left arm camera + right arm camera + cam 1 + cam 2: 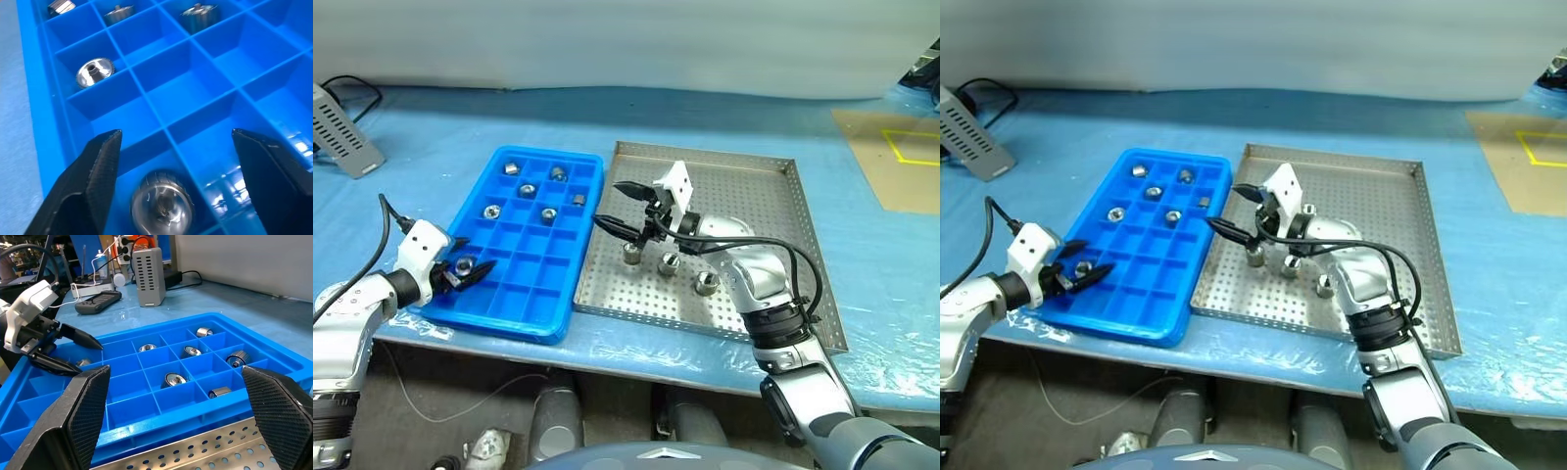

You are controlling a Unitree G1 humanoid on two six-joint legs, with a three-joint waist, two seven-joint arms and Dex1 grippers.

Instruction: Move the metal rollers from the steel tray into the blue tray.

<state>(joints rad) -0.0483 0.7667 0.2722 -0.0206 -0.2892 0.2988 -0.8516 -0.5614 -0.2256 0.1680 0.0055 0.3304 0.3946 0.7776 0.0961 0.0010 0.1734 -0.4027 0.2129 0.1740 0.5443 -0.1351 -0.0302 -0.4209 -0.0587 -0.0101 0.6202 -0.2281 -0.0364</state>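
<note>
Rollers: your left gripper (470, 271) stands parted over the roller (161, 205) sitting in a near-edge cell of the blue tray (560, 305), while your right gripper (617, 206) hangs spread and empty above three rollers (668, 262) waiting in the steel tray (803, 225).

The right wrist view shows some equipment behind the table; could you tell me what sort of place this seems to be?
Probably a workshop or robotics lab bench: a grey vented box, a power strip with plugged cables and a handheld controller sit behind the blue tray.
</note>
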